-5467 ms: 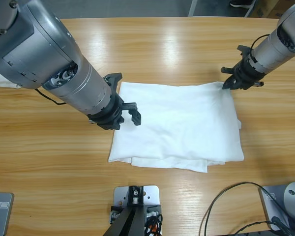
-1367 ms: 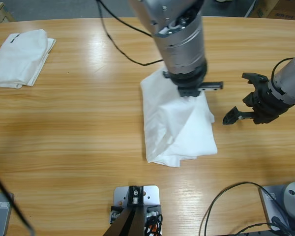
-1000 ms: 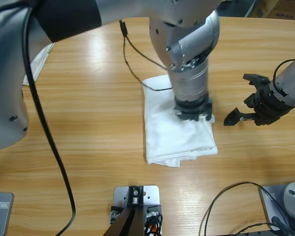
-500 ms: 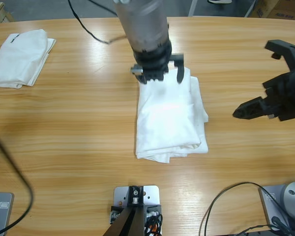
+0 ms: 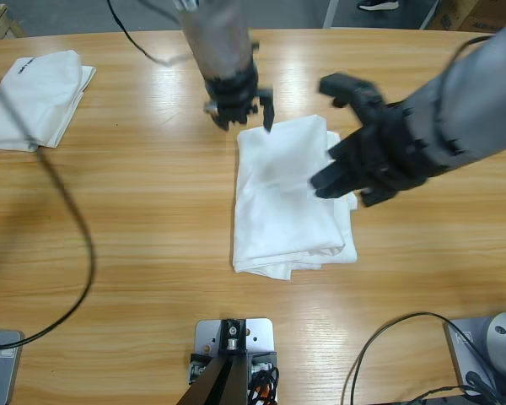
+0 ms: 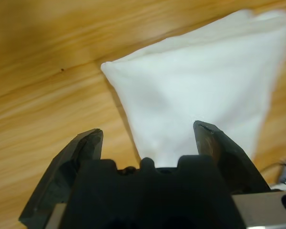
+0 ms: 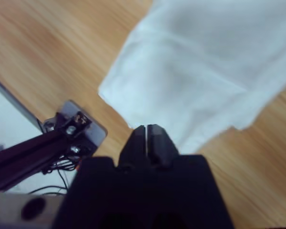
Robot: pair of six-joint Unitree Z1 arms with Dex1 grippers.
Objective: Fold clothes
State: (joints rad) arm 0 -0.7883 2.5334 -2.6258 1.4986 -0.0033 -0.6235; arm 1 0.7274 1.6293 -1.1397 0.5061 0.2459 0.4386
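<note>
While the left gripper [image 5: 240, 114] hangs with jaws wide apart, empty, at the far corner of the folded T-shirt [image 5: 287, 202] mid-table [image 5: 135, 219], the right gripper [image 5: 337, 169] is pinched closed on nothing above its right side, second folded T-shirt [image 5: 34, 97] far left.

Right gripper [image 5: 329, 177] has swung over the shirt [image 5: 282, 202].

overhead view and both wrist views share the folded shirt [image 5: 291, 198].
</note>
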